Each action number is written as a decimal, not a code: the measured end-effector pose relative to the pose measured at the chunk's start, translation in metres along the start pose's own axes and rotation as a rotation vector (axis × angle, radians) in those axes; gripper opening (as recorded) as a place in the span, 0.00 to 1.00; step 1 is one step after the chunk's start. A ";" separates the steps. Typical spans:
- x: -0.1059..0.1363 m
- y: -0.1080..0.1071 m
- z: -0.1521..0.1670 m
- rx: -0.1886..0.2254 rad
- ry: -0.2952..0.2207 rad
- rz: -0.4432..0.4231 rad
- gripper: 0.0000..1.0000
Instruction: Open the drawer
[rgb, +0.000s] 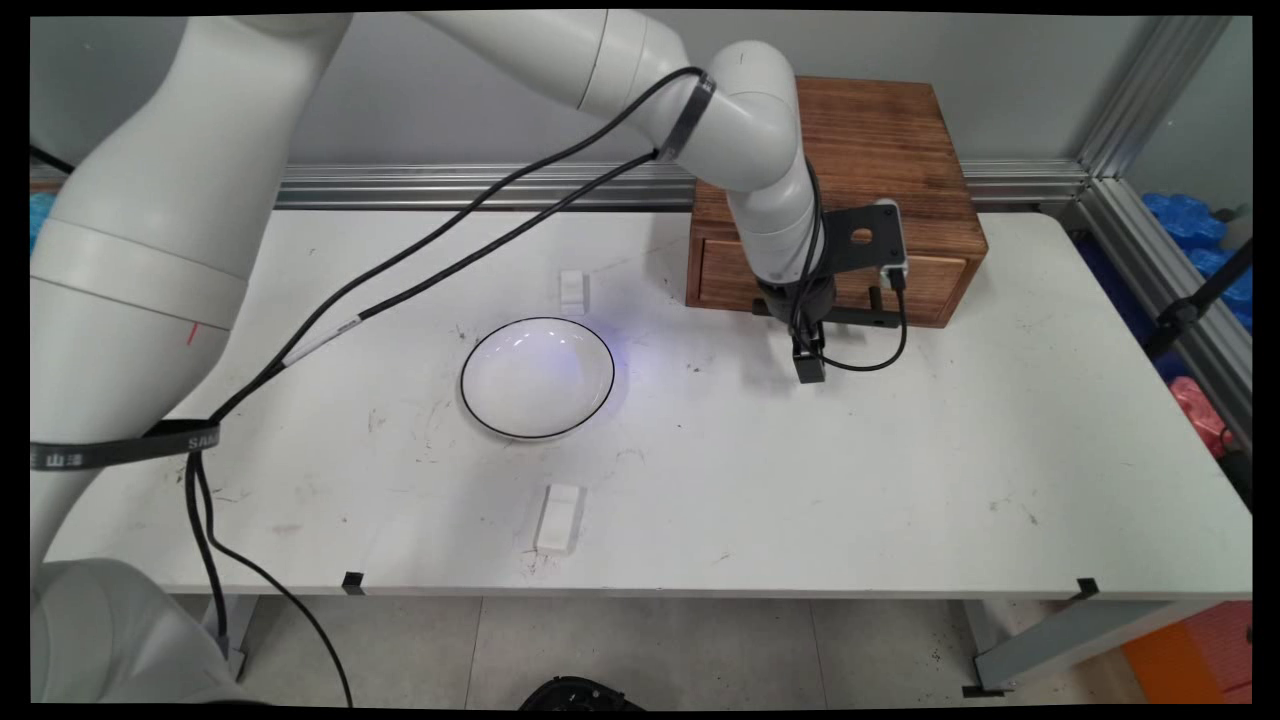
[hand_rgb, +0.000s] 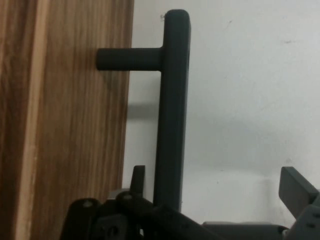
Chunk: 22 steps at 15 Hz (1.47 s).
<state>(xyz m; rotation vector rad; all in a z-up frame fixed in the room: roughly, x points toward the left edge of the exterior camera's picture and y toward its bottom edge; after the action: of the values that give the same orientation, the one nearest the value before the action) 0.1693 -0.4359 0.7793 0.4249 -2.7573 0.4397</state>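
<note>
Gripper (hand_rgb: 212, 187) is held spread around the drawer's black handle (hand_rgb: 171, 110), which runs between the fingers (hand_rgb: 297, 187). Wooden drawer front (hand_rgb: 60, 120) is seen just left; bowl (rgb: 537, 378) well apart.

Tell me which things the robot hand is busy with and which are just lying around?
Busy with: gripper, open; black drawer handle, standing between its jaws; wooden drawer box.

Lying around: white bowl; small white block behind the bowl; bigger white block in front of the bowl.
</note>
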 end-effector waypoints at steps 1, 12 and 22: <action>0.000 0.000 0.001 -0.002 -0.002 0.000 1.00; 0.009 0.019 0.006 -0.037 -0.013 0.000 1.00; 0.013 0.049 0.004 -0.088 -0.013 0.011 1.00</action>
<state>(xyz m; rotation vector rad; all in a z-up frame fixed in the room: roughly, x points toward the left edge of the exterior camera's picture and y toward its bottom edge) 0.1398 -0.3958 0.7686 0.3921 -2.7800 0.3184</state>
